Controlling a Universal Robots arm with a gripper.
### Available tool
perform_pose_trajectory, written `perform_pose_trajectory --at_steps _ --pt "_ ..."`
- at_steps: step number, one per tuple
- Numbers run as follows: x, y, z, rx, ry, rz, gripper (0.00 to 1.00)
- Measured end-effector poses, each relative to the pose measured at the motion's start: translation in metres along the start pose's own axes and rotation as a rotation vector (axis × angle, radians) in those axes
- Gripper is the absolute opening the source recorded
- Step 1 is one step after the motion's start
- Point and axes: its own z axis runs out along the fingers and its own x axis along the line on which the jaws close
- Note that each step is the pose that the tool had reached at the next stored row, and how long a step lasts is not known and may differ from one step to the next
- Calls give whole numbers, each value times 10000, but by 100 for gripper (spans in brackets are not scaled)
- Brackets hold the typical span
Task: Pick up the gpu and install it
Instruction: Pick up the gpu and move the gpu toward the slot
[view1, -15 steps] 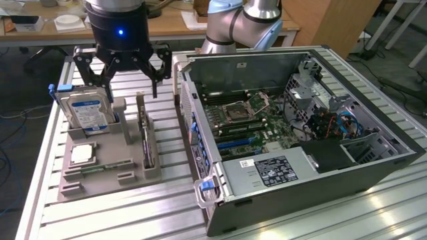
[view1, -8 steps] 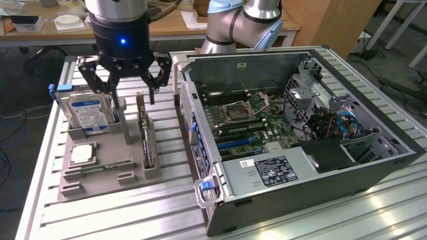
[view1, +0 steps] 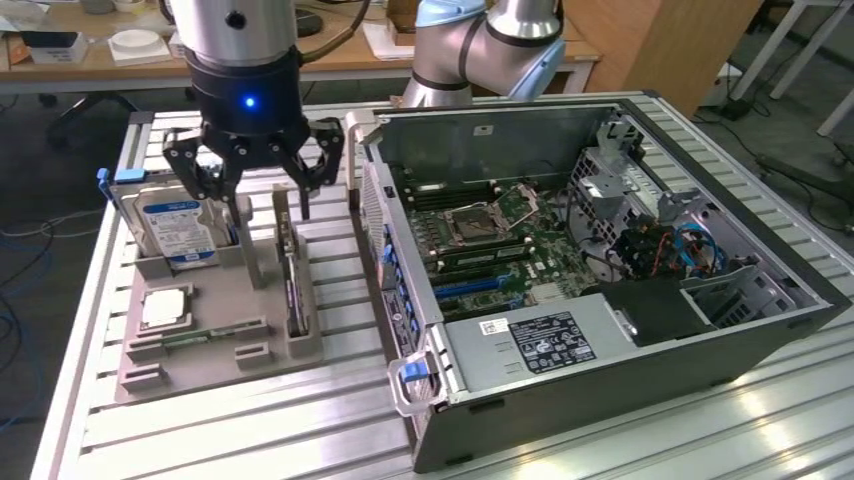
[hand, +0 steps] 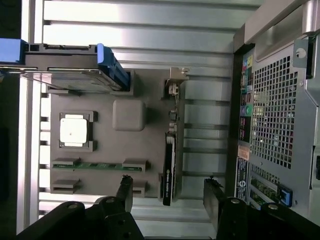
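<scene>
The gpu (view1: 290, 272) stands on its edge in a slot of the grey holder tray (view1: 227, 345), a thin black card with a pale metal bracket at its far end. In the wrist view the gpu (hand: 169, 167) runs edge-on, with its bracket (hand: 175, 85) at one end. My gripper (view1: 264, 208) hangs open above the card's middle, touching nothing. Its two black fingertips (hand: 125, 190) sit on either side of the card, and my gripper (hand: 169, 194) holds nothing.
In the same tray are a silver hard drive (view1: 178, 228) with a blue label, a square processor (view1: 163, 308) and a green memory stick (view1: 200, 335). The open computer case (view1: 747, 330) lies at the exterior view's right, its motherboard (view1: 487, 240) exposed. The table (view1: 267, 430) is slatted aluminium.
</scene>
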Motion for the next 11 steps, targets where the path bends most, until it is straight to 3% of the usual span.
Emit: perform_pose_trajectory --at_steps 11 --pt "-3 -15 199 0 1 0 67"
